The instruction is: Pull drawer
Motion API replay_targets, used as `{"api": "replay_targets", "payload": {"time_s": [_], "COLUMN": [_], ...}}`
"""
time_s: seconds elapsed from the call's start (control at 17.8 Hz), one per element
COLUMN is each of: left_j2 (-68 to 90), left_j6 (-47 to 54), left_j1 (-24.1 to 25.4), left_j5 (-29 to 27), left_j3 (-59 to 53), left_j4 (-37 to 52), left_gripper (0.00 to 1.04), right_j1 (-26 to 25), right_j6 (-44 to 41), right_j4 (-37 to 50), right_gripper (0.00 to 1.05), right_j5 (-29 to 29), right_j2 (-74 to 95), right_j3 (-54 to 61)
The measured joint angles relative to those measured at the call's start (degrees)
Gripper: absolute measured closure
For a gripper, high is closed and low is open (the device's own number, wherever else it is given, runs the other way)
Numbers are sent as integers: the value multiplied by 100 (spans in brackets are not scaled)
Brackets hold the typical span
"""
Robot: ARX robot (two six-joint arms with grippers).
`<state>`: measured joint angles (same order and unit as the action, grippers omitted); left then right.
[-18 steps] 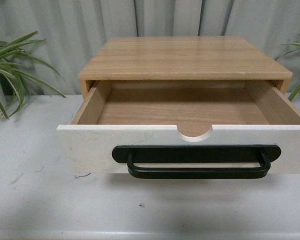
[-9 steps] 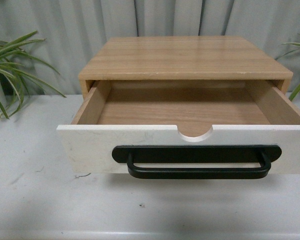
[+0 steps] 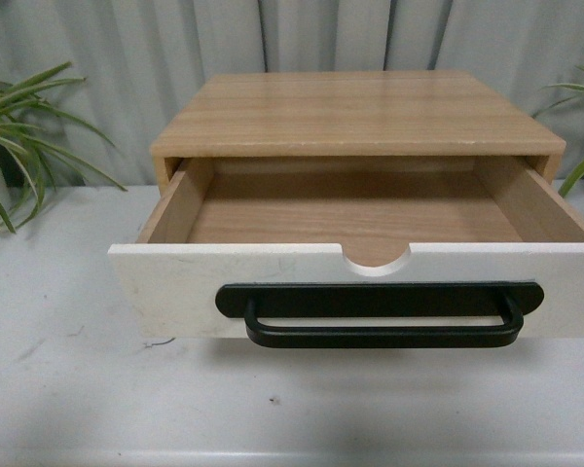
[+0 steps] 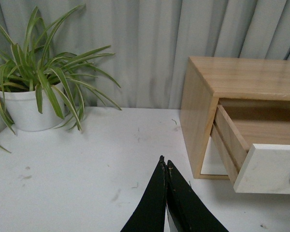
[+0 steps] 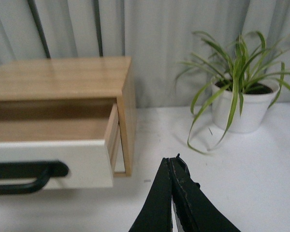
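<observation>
Grey curtain behind a white tabletop [image 3: 68,389] on which the wide white-fronted drawer [image 3: 175,287] with black bar handle [image 3: 380,316] stands pulled well out of its light-wood cabinet [image 3: 360,112], near the front edge, while left gripper [image 4: 165,166] and right gripper [image 5: 172,162], jaws pressed together and empty, sit clear at either side, suggesting the pull is finished.

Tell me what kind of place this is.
Likely a staged test bench rather than a home: a lone wooden drawer unit on a bare white table, a grey curtain backdrop, and potted plants either side.

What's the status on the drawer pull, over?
Left gripper shut, empty, off to the side. Right gripper same. Drawer pulled well out, handle free. Nothing blocking.
</observation>
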<state>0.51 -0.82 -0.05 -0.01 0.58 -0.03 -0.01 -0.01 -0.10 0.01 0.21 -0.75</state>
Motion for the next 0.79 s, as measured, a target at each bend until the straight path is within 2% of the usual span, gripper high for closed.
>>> {"api": "replay_targets", "payload": {"time_s": [0.34, 0.39, 0.45, 0.56, 0.73, 0.79], "left_j2": [0, 0, 0, 2, 0, 0], "left_j6": [0, 0, 0, 0, 0, 0], "left_j1": [0, 0, 0, 0, 0, 0], "left_j5": [-2, 0, -2, -2, -2, -2], "left_j3": [0, 0, 0, 0, 0, 0], "left_j4": [-15, -15, -15, -15, -15, -15], "left_gripper": [103, 100, 93, 76, 45, 31], "right_j1": [0, 0, 0, 0, 0, 0], "right_j6": [0, 0, 0, -2, -2, -2], "right_j4": [-11, -11, -11, -11, -11, -11], "right_gripper": [103, 103, 98, 82, 51, 36], "right_j5": [2, 0, 2, 2, 2, 2], "right_j2": [2, 2, 2, 2, 2, 2], "right_j3": [0, 0, 0, 0, 0, 0]}}
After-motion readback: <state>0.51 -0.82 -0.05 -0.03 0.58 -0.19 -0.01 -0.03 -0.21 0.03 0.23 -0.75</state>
